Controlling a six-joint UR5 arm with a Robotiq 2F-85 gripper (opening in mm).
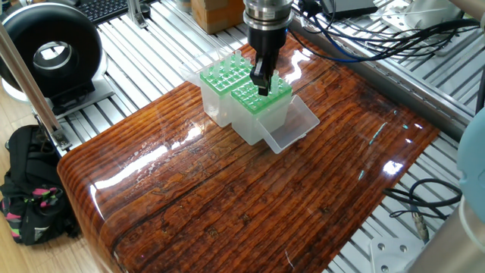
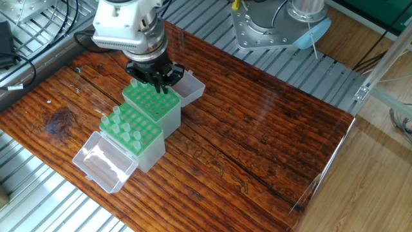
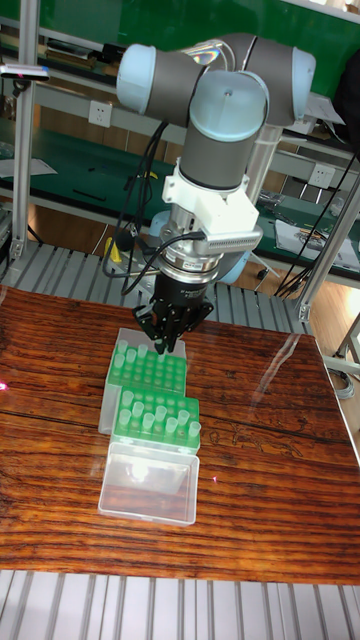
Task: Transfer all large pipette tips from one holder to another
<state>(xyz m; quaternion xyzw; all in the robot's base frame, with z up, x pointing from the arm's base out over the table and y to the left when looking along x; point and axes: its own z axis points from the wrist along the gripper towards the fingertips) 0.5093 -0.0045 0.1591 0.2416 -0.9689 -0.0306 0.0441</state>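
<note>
One fixed view: gripper (image 1: pixel 261 85) low over near green holder (image 1: pixel 261 99); second holder (image 1: pixel 221 78) just beyond. Jaw state cannot tell.

Other fixed view: fingers bunched at far holder's top; large pipette tips (image 2: pixel 127 127) stand in holder below gripper, toward camera. Keep descent vertical, centre on one tip.

Tall fixed view: gripper at rear holder's back row; tips ahead. Avoid neighbours.

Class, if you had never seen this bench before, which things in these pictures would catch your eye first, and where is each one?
First, the two bright green-topped, clear plastic pipette tip holders standing side by side on the glossy dark wooden table, their clear lids folded open. Next, the black two-finger gripper poised right above the farther holder. Whitish translucent pipette tips stand in the nearer holder.
</note>
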